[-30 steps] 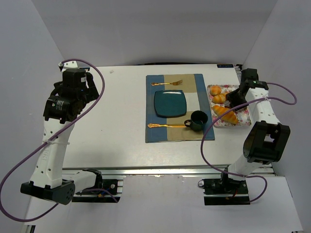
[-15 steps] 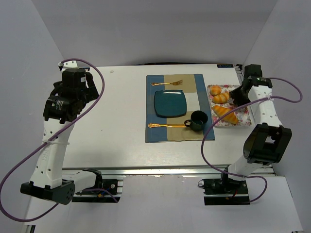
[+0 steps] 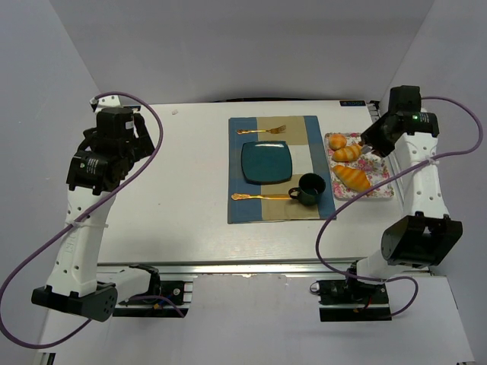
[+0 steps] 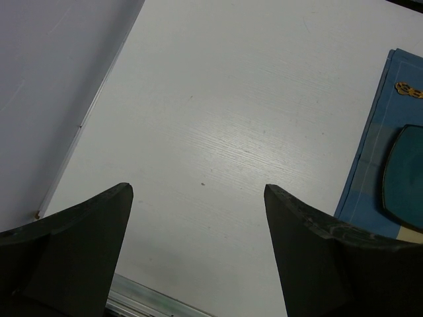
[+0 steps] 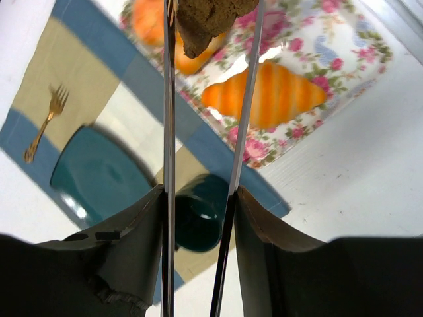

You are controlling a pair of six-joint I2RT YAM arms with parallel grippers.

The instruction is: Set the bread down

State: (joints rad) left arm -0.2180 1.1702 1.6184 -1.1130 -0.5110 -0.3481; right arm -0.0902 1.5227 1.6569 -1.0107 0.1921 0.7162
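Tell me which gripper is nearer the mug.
Right. The right gripper, shut on metal tongs that hold the bread, hangs over the flowered tray just right of the mug; the left gripper sits far across the table on its left.

White table (image 3: 190,190) bears a blue placemat (image 3: 243,209) and floral tray (image 3: 380,187).

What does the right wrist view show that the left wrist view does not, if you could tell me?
Only the right wrist view: the dark bread pinched in the metal tongs that the right fingers hold, over the floral tray with a golden croissant, and the green mug. Only the left wrist view: the left fingers spread apart with nothing between them, over bare white table beside the wall. Both: the teal plate on the blue placemat.
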